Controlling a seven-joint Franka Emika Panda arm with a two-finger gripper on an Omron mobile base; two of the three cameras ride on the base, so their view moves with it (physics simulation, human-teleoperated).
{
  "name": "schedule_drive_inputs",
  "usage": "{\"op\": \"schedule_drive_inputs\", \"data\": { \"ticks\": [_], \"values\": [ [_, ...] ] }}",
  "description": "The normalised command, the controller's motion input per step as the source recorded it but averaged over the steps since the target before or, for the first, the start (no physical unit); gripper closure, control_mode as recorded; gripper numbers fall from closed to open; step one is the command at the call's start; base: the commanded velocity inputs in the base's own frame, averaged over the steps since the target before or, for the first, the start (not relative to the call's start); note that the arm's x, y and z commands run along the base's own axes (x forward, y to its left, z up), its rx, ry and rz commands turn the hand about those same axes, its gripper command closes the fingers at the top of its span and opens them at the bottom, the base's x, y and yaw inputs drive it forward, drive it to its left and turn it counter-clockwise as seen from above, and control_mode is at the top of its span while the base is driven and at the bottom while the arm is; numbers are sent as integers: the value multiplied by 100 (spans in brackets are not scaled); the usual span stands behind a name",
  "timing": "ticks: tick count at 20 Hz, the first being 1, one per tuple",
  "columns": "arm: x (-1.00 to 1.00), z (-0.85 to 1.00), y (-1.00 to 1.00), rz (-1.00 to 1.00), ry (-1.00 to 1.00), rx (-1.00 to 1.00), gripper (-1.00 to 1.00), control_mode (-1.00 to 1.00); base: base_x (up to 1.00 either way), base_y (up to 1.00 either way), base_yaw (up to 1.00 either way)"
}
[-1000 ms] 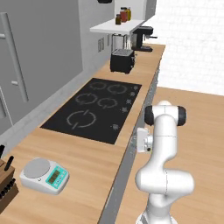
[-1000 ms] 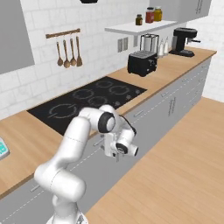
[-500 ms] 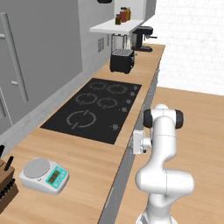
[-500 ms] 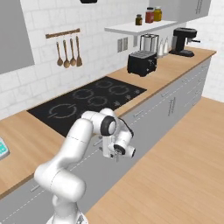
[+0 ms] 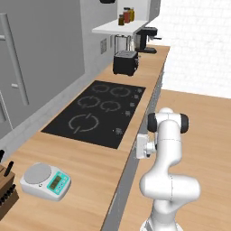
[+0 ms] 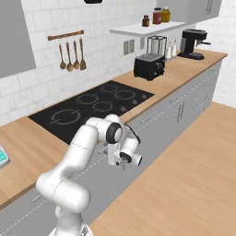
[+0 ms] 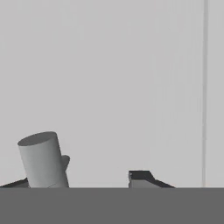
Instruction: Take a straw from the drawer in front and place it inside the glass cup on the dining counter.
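The drawer [image 6: 94, 173] is shut; its flat grey front [image 7: 131, 78] runs below the wood worktop. My gripper [image 6: 113, 155] is pressed up close to that front, at the drawer's slim handle. A grey round piece of the handle [image 7: 42, 159] stands between my fingers, close to the left one. A wide gap separates it from the right fingertip [image 7: 141, 177]. My gripper [image 7: 76, 180] is open around the handle, partly narrowed. From the left base view my hand [image 5: 143, 146] sits against the cabinet edge. The straw is hidden. The glass cup and the dining counter are out of view.
A black cooktop [image 5: 97, 110] lies in the worktop above the drawer. A kitchen scale [image 5: 45, 180] and knife block [image 5: 5, 191] are near left; a toaster [image 6: 149, 67] and coffee machine [image 6: 193, 44] stand farther along. Wood floor [image 6: 184, 175] lies behind my arm.
My hand has moved in towards the drawer front, and the fingers have narrowed around the handle.
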Motion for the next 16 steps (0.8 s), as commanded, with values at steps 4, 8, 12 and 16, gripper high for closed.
{"op": "schedule_drive_inputs", "data": {
  "ticks": [4,8,12,16],
  "values": [
    [0,-11,0,0,6,0,100,-100,0,0,0],
    [-7,-2,0,0,0,0,100,-100,0,0,0],
    [-47,0,-14,-1,-5,0,100,-100,0,0,0],
    [-64,0,-28,0,-5,0,100,-100,0,0,0]
  ]
}}
